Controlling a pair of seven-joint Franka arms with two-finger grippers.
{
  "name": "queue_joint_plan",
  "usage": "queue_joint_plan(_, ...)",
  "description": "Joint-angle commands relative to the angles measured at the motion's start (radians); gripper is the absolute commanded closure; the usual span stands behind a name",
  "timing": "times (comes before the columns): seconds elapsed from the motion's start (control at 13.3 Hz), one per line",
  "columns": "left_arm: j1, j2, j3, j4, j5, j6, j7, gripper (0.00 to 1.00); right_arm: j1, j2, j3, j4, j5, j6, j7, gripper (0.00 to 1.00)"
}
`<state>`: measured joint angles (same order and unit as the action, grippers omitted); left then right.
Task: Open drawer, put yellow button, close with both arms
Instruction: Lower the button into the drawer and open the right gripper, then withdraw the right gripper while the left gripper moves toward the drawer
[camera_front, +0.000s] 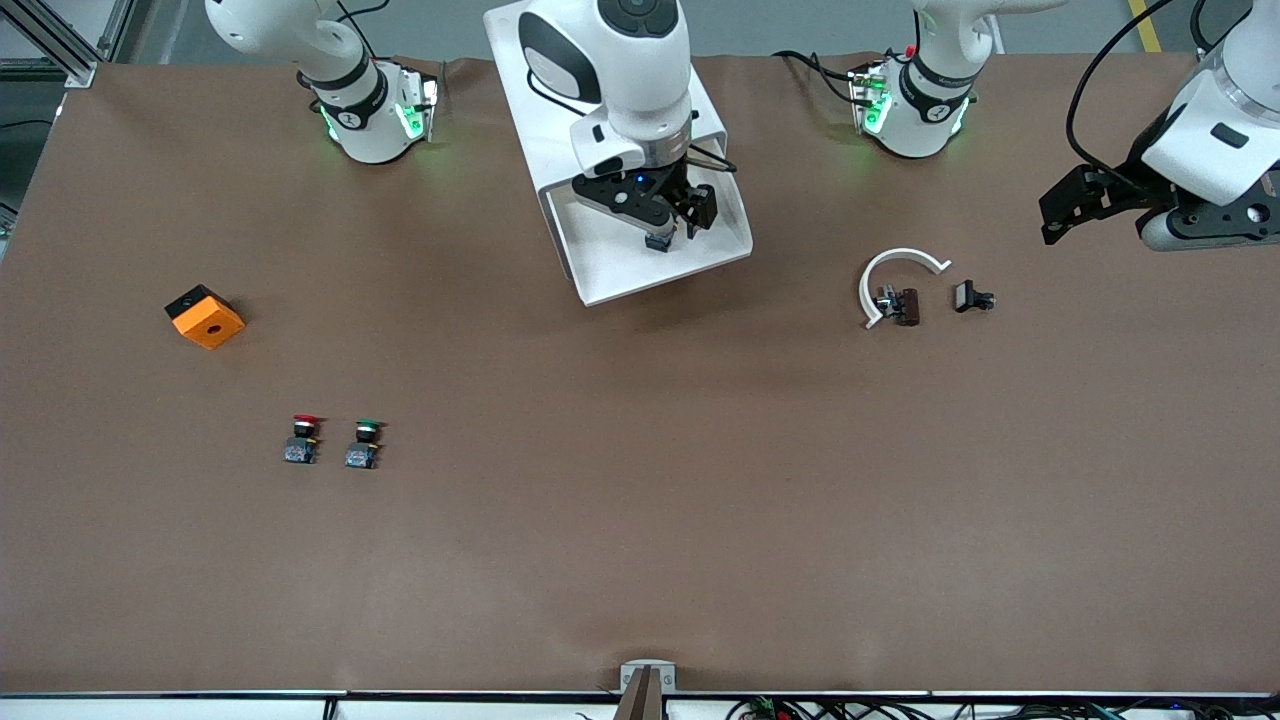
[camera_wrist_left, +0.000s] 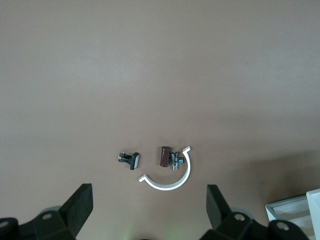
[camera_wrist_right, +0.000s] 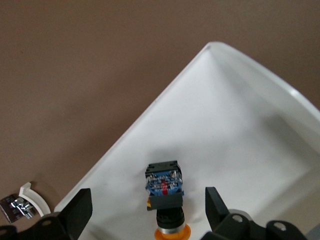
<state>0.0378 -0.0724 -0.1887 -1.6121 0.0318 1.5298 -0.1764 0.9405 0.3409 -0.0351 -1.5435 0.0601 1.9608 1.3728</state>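
Showing the right gripper (camera_front: 672, 228) in the upper middle of the front view, hanging low over the drawer (camera_front: 610, 275), fingers spread apart and clamping nothing. Showing the yellow button (camera_wrist_right: 165, 192) lying on its side in the white tray between those fingers, touching neither (cap toward the lower edge of the right wrist view). Showing the drawer pulled out of the cabinet (camera_front: 515, 80) at the top of the frame.

Judging the opening and the placing as done, with only the closing by both arms remaining.

Showing the left gripper (camera_front: 1060, 212) waiting at the upper edge toward the left arm's end of the table, fingers apart and empty, above a white curved piece (camera_wrist_left: 167, 181).

Leaving the red-capped button (camera_front: 302, 438) and green-capped button (camera_front: 364, 443) untouched lower down.
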Motion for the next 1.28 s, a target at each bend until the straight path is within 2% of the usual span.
queue_joint_plan(0.0, -0.001, 0.002, -0.008, 0.000, 0.005, 0.012, 0.012, 0.00, -0.113, 0.006, 0.011, 0.065, 0.001, -0.071, -0.182, 0.00)
queue_joint_plan(0.3, -0.004, 0.075, -0.037, 0.046, 0.017, 0.001, 0.000, 0.00, -0.320, 0.001, 0.011, 0.072, 0.001, -0.126, -0.501, 0.00)
queue_joint_plan(0.45, -0.001, 0.080, -0.046, 0.041, 0.017, 0.001, -0.008, 0.00, -0.446, 0.000, 0.011, 0.082, 0.003, -0.157, -0.668, 0.00)
queue_joint_plan(0.68, -0.004, 0.108, -0.049, 0.037, 0.005, 0.012, -0.009, 0.00, -0.632, 0.000, 0.011, 0.137, -0.002, -0.278, -0.929, 0.00)
queue_joint_plan(0.83, -0.006, 0.144, -0.087, 0.029, 0.000, 0.030, -0.015, 0.00, -0.710, -0.003, 0.009, 0.151, -0.012, -0.304, -1.075, 0.00)
queue_joint_plan(0.98, -0.009, 0.154, -0.130, -0.036, 0.000, 0.128, -0.084, 0.00, -0.791, -0.008, 0.011, 0.152, -0.005, -0.331, -1.110, 0.00)
queue_joint_plan(1.2, -0.010, 0.196, -0.182, -0.101, 0.000, 0.228, -0.127, 0.00, -0.842, -0.010, 0.009, 0.157, -0.014, -0.339, -1.112, 0.00)
